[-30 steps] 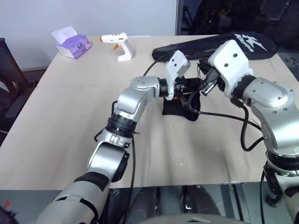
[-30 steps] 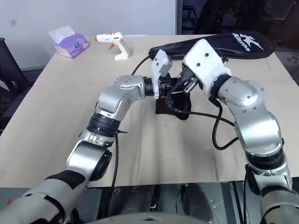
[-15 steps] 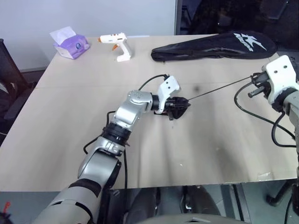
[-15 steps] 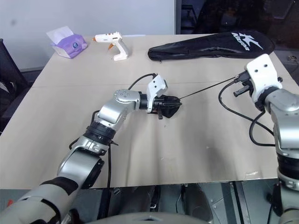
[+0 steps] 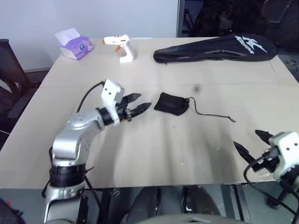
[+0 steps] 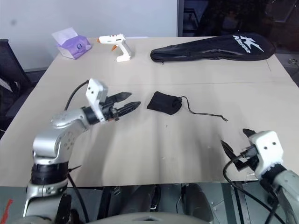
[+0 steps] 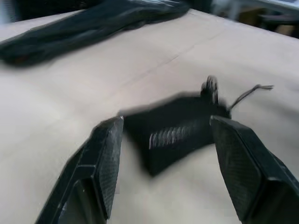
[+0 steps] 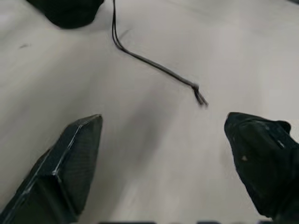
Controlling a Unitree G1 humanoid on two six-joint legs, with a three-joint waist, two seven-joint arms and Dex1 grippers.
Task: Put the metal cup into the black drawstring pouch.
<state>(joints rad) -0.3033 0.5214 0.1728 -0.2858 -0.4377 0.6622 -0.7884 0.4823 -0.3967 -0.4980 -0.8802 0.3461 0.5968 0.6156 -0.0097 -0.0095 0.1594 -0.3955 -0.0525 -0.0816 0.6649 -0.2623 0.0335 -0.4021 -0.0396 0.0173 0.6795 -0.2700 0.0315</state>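
- Black drawstring pouch [image 5: 171, 103] lies flat at frame centre on tan table [image 5: 154, 154], long axis approx left-right, cord [image 5: 212, 115] trailing toward lower right.
- Left gripper [image 5: 138, 102] just left of pouch, pointing at it, fingers spread, empty; nearer arm.
- Right gripper [image 5: 252, 143] lower right, well apart, spread wide, empty.
- Metal cup: can't locate; pouch looks cinched, maybe cup inside.
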